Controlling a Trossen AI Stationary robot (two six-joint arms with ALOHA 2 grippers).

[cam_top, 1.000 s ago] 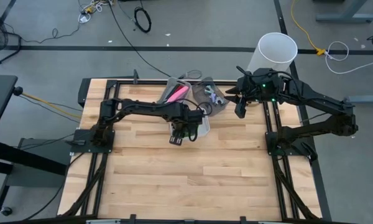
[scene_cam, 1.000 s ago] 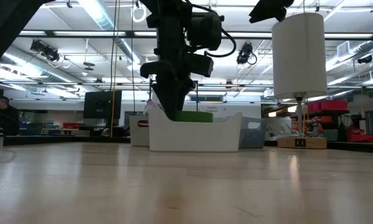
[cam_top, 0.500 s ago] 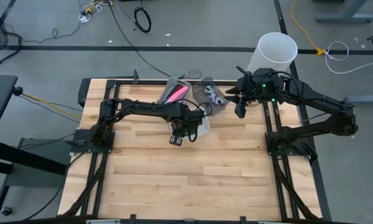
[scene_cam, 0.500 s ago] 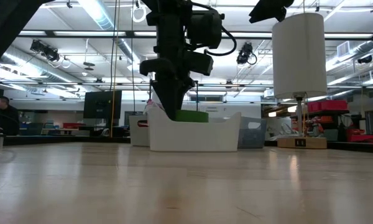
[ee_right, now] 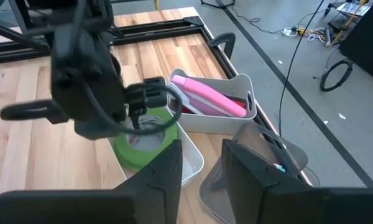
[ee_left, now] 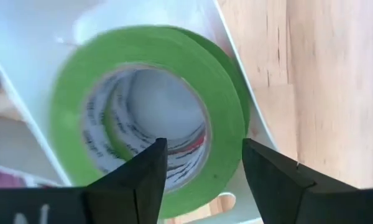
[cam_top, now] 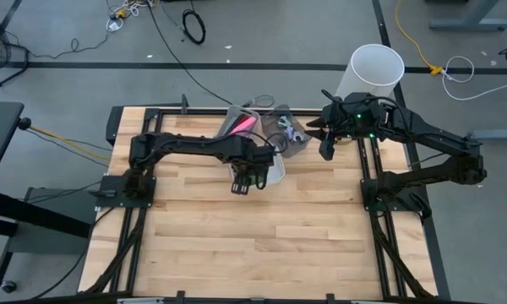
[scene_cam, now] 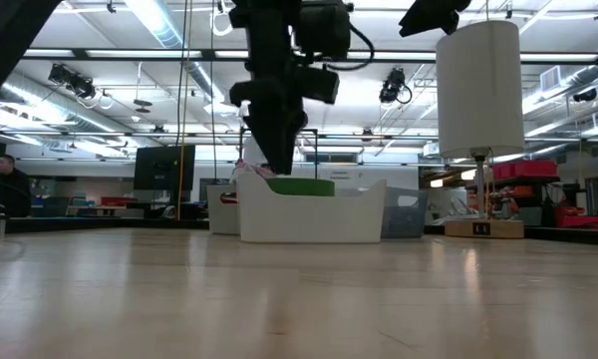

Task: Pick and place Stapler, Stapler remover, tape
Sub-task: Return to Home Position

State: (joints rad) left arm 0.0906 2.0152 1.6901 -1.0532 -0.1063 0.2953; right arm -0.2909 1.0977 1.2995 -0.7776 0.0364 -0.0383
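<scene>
Green tape rolls (ee_left: 155,106) lie stacked in a white bin (ee_left: 236,81), and a bit of red (ee_left: 196,144) shows through their open centre. They also show in the right wrist view (ee_right: 146,146) and over the bin's rim in the low view (scene_cam: 301,186). My left gripper (ee_left: 205,180) hangs open just above the tape, fingers pointing down (scene_cam: 271,150), and touches nothing. My right gripper (ee_right: 202,162) is open and empty, raised at the table's far right (cam_top: 325,145). A pink stapler (ee_right: 211,99) lies in a second white bin (ee_right: 245,93).
A clear bin (cam_top: 289,131) with small tools stands to the right of the stapler's bin at the far edge. A tall white cylinder (cam_top: 373,72) stands off the table's far right corner. Bare wood (cam_top: 253,236) fills the near half.
My left gripper has risen a little above the white bin and shifted slightly toward the far edge. Its fingers stay over the green tape, which remains in the bin.
</scene>
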